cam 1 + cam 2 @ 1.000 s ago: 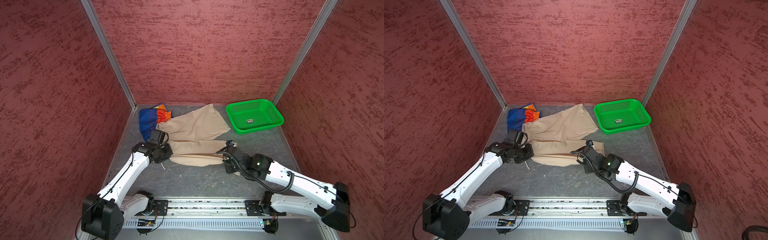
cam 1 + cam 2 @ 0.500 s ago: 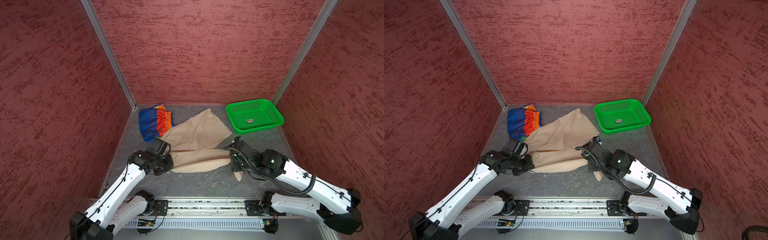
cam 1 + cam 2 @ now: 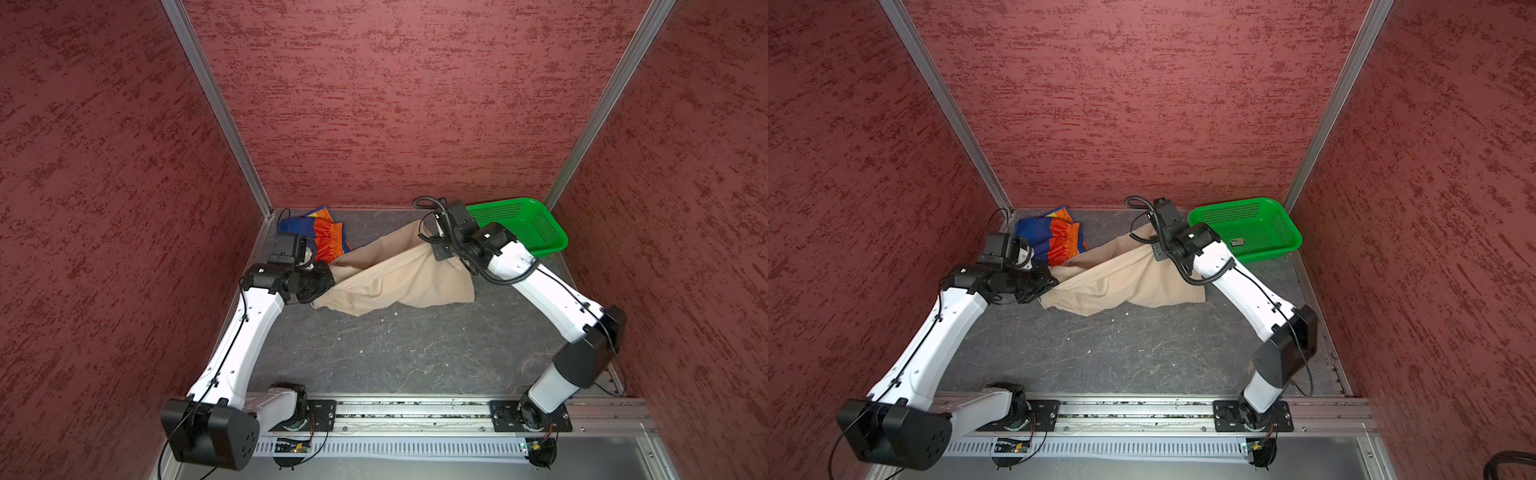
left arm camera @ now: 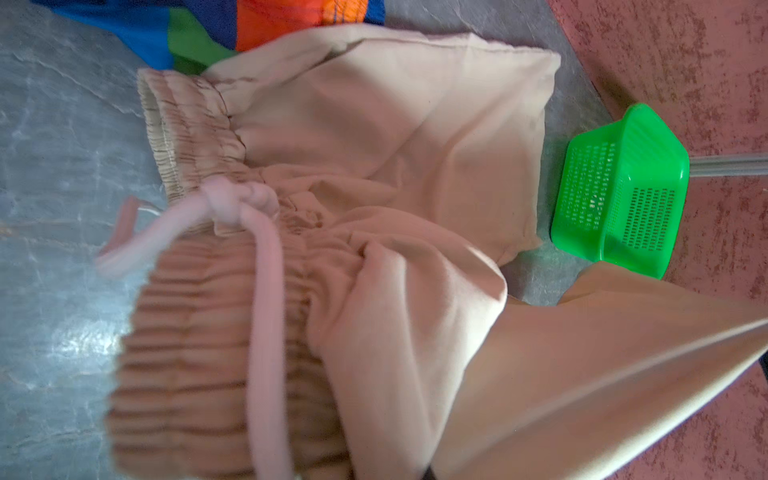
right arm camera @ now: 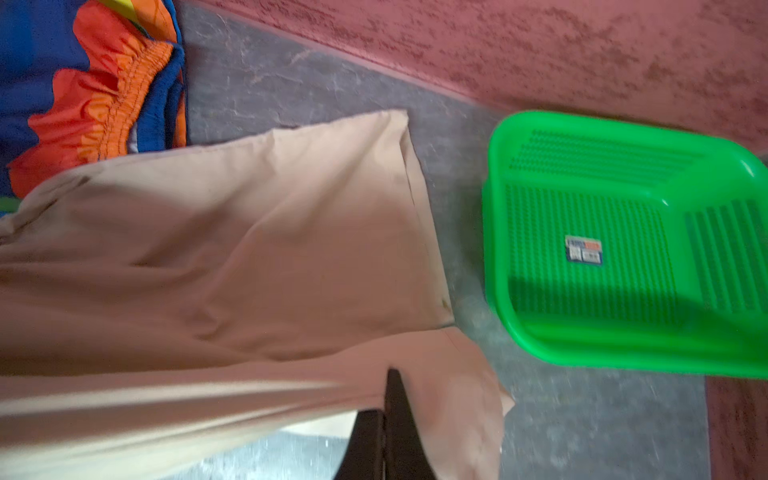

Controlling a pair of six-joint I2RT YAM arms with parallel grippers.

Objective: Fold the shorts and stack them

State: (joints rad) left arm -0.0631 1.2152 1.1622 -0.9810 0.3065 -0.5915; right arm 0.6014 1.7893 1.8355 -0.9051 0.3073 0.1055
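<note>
Left fingers point(image 3: 322, 286) are clenched on the waistband point(image 4: 199, 316) of the beige shorts point(image 3: 395, 278), and right fingers point(image 5: 395, 415) are clenched on a raised leg hem at far right. Best to keep the cloth taut and lay that hem down square. The basket point(image 3: 536, 232) crowds the right and the rainbow shorts point(image 3: 328, 237) touch at far left; the near surface point(image 3: 395, 353) is open.
</note>
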